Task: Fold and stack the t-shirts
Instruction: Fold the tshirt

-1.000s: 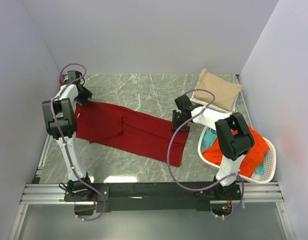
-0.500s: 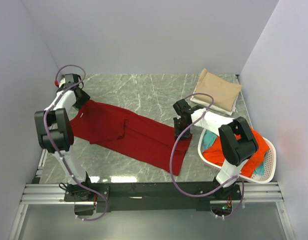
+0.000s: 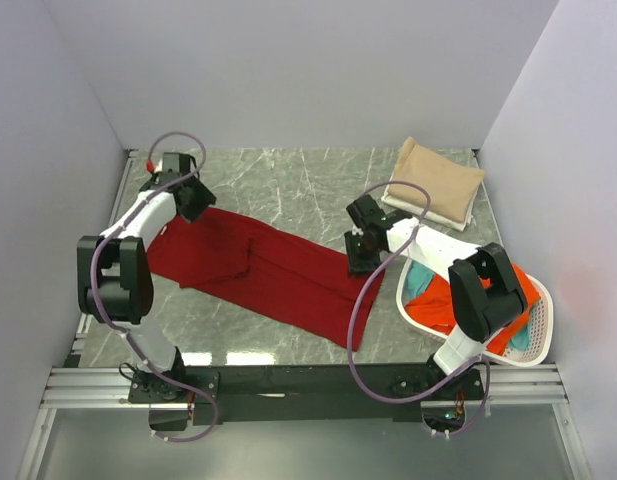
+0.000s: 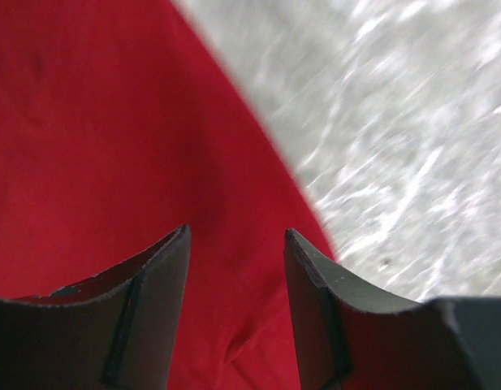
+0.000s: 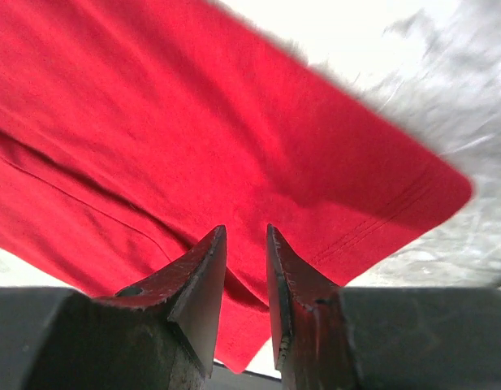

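The dark red t-shirt (image 3: pixel 258 265) lies spread out across the marble table. My left gripper (image 3: pixel 193 200) hovers over its far left corner. In the left wrist view the jaws (image 4: pixel 236 244) stand apart with red cloth (image 4: pixel 112 122) under them. My right gripper (image 3: pixel 356 255) is at the shirt's right edge. In the right wrist view its jaws (image 5: pixel 246 244) are nearly closed, a little above the red cloth (image 5: pixel 193 106). The folded tan t-shirt (image 3: pixel 435 178) lies at the far right. The orange-red t-shirt (image 3: pixel 498 300) and the teal t-shirt (image 3: pixel 420 280) are in the basket.
The white oval laundry basket (image 3: pixel 541 320) stands at the near right, right of my right arm. Grey walls close in the table on the left, back and right. A black rail (image 3: pixel 308 380) runs along the near edge.
My left gripper has swung right, from the table's left edge to the shirt's far left corner. The shirt's right end has shifted slightly toward the near edge.
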Tool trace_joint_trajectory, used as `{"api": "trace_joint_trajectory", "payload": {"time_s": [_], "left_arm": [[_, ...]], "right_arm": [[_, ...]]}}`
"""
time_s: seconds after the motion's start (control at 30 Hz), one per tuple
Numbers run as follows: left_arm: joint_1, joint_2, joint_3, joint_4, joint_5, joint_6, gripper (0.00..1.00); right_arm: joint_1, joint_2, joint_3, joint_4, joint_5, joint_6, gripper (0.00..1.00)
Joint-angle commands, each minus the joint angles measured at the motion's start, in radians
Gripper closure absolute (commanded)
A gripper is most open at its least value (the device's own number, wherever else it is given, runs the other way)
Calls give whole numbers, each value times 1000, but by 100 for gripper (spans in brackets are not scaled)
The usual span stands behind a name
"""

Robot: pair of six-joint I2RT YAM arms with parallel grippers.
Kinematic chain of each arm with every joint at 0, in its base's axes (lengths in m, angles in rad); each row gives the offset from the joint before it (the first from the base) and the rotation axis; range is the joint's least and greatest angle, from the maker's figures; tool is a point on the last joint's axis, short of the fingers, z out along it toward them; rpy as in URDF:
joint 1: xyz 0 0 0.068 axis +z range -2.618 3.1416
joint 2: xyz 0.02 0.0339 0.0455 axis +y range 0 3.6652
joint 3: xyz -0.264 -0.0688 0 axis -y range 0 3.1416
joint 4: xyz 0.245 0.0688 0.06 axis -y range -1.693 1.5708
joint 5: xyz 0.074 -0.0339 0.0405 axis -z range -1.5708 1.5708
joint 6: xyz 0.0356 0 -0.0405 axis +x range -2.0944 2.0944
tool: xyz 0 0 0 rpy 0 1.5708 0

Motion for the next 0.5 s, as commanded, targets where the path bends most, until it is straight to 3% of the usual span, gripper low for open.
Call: {"api": "trace_joint_trajectory", "payload": {"time_s": [0.0, 0.2, 0.47], "left_arm": [[-4, 41, -48, 26, 83, -54, 45], [-24, 182, -7, 38, 95, -6, 45], [-56, 386, 197, -6, 42, 65, 47]], "right_arm": [[35, -17, -54, 23, -24, -11, 66], [87, -3, -129, 56, -37, 18, 67], [200, 26, -134, 73, -77, 66, 68]]}}
